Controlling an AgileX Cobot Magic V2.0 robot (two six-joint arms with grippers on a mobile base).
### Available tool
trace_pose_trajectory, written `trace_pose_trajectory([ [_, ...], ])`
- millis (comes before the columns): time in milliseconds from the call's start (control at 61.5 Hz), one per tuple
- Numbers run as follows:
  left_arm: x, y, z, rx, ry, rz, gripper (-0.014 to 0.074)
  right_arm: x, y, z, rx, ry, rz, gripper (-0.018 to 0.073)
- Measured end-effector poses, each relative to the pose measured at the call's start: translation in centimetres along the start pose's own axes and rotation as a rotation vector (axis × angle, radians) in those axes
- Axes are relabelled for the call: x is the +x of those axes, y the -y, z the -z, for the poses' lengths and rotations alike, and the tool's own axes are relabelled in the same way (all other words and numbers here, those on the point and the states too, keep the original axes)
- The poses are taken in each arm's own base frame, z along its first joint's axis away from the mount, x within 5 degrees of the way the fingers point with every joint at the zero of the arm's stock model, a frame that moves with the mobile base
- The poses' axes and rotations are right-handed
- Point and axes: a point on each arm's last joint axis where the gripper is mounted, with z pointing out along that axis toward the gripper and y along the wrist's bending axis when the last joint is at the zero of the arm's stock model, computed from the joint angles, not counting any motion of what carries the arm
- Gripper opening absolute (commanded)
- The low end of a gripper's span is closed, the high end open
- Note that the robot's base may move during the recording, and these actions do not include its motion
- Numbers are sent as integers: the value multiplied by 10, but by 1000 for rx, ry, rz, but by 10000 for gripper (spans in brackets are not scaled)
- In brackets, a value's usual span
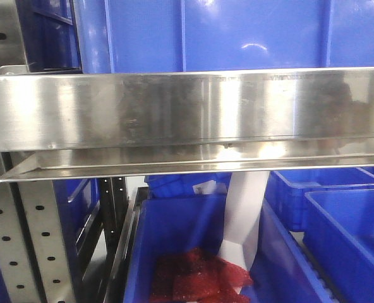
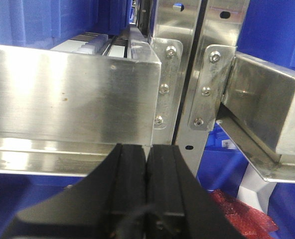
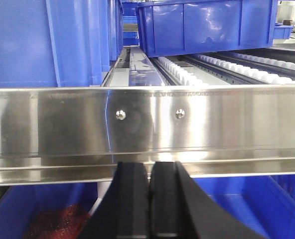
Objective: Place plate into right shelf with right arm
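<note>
Plate: not visible in any of the three views, so its position cannot be told. Left gripper (image 2: 146, 191) has its black fingers (image 2: 130, 184) pressed flat together, nothing between them; directly ahead of and above the tips is the front lip of a steel ledge (image 2: 68, 94), and just right of the tips stand two perforated uprights (image 2: 187, 74) joined by screwed brackets, with a second ledge (image 2: 267, 109) running off further right. Below and right of this gripper, red mesh material (image 2: 242, 214) lies in a blue bin. Right gripper (image 3: 150, 199) likewise has both fingers (image 3: 132, 199) closed against each other, holding nothing. Straight ahead and just above its tips runs the right shelf (image 3: 147, 124), a shiny lipped ledge with two screw heads. Beyond the ledge, white rollers (image 3: 187, 74) and blue bins (image 3: 207, 25) sit on the rack. Front view shows the same ledge (image 1: 187, 107) across the frame, a blue bin (image 1: 174, 246) with red mesh below.
</note>
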Motion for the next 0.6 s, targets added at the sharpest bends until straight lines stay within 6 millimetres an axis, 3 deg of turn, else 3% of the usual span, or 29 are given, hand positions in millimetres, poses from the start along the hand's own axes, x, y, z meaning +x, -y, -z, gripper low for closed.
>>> trace_pose_trajectory([
  [601,0,0,0,0,0,0,-47,0,0,0,0,0,-2,58],
])
